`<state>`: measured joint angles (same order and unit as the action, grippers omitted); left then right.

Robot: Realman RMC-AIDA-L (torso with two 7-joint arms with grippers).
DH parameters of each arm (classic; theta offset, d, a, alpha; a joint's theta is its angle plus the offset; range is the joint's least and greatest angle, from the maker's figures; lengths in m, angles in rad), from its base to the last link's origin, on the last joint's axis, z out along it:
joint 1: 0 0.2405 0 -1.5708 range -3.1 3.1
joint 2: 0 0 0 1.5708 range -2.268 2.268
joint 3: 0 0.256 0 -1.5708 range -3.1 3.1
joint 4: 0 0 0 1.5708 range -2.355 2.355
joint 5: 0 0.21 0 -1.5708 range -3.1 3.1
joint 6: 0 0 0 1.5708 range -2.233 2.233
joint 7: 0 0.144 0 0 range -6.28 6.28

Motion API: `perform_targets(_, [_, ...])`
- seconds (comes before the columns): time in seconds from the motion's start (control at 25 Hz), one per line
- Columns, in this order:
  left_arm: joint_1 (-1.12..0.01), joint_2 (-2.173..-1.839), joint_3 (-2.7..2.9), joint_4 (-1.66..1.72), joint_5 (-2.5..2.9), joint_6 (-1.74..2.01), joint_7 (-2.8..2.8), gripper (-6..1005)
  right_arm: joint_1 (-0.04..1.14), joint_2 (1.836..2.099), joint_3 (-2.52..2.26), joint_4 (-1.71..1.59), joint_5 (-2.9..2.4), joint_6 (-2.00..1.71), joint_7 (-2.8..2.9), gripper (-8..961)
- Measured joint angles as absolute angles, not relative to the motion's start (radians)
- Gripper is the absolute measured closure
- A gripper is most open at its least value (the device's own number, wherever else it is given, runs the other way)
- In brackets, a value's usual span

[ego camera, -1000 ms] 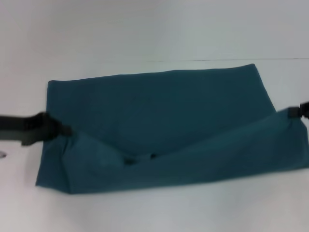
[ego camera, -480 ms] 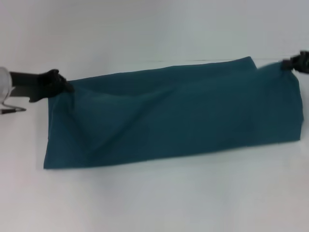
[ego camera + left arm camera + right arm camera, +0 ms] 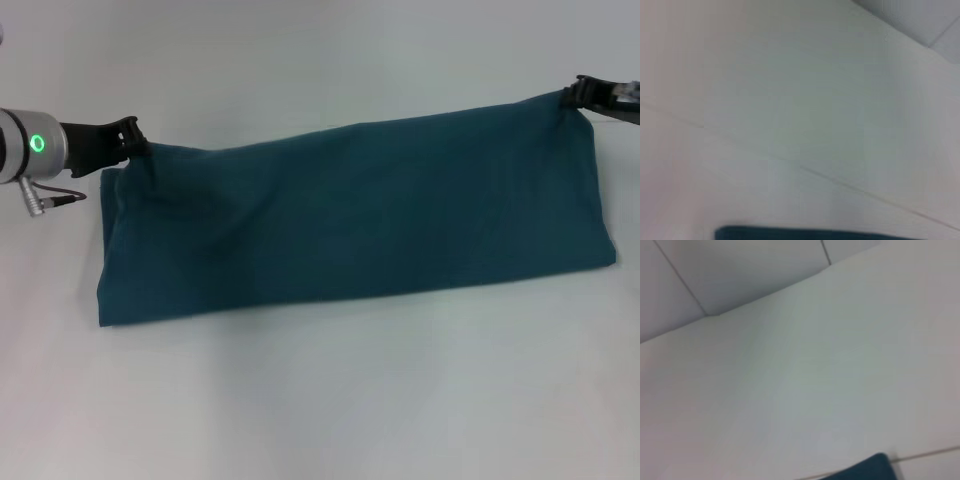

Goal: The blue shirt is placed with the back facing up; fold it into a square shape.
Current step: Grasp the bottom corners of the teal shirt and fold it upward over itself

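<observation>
My left gripper (image 3: 133, 143) is pinched on the far left corner of the blue shirt (image 3: 350, 215), and my right gripper (image 3: 572, 96) is clamped on its far right corner, each black and slim against the pale surface. Between the two, the one shirt lies across the middle of the white worktop (image 3: 330, 400) as a long, soft, matte band of plain teal cotton, doubled over, with a straight near edge. Both wrist views catch only a dark sliver of cloth.
</observation>
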<state>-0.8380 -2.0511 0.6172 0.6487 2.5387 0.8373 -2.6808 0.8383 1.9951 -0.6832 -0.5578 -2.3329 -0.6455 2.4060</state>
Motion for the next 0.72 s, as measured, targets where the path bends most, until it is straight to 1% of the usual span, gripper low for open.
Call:
perform_targets(0.36, [-0.832,-2.057,0.627,0.620,2.539,0.756,-2.681,960,0.893,2.016,-0.775,-0.509,-2.335,-0.499,2.413,828])
perform_targets(0.72, [-0.831,-2.064,0.628,0.620,2.539,0.719,-2.694,960,0.950,2.020,-0.830,-0.425,-2.336,-0.404,2.406,819])
